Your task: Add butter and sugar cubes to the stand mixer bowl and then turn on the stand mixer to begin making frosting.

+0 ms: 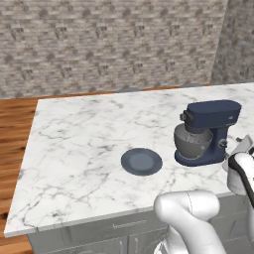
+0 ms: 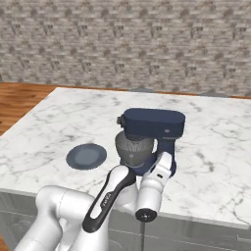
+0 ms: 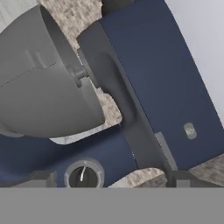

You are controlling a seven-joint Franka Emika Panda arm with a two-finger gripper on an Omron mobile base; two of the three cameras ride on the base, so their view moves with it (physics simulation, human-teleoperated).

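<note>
Mixer (image 1: 211, 130): on counter (image 1: 89, 134), right of plate (image 1: 141, 161), bowl (image 1: 192, 143) under head | Gripper (image 3: 109, 178): jaws spread, empty, at mixer's near side | Knob (image 3: 83, 175): dead ahead between fingertips, just beside them; likely next.

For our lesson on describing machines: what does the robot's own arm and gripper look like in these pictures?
The arm is made of glossy white, rounded tubular segments with a dark, near-black strip along one link and a dark round cap at a joint end. The gripper has two small, dark grey, blocky finger tips. No cables show.
</note>
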